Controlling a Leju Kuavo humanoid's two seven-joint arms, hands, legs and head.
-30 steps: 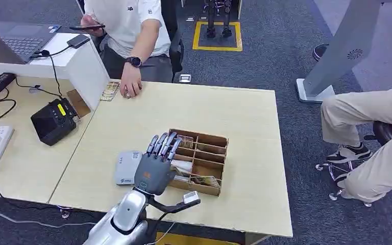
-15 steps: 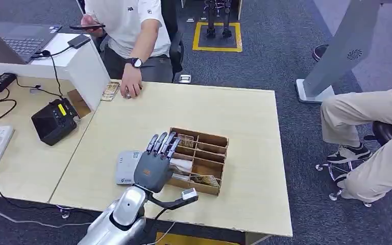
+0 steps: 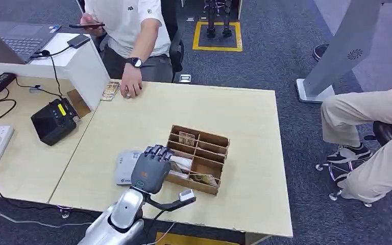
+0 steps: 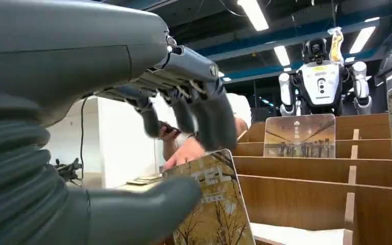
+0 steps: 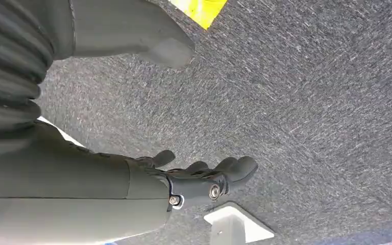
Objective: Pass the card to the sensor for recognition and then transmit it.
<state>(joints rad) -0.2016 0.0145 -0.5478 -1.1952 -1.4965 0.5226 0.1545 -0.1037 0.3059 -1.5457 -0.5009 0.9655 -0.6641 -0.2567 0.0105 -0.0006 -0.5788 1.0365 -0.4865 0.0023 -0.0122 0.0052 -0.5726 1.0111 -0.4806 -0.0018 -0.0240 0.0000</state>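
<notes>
The left hand (image 3: 150, 168) curls over the wooden divider box (image 3: 206, 148), thumb behind and fingers (image 4: 209, 120) closing ahead of a card (image 4: 212, 204) standing upright for pinching. The sensor (image 3: 127, 166) waits at nine o'clock. The right hand (image 5: 204, 178) hangs empty, fingers loosely extended.

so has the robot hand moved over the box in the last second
Yes. The left robot hand has pulled back toward the near edge of the wooden box and curled its fingers; they previously stretched out over the compartments.
</notes>
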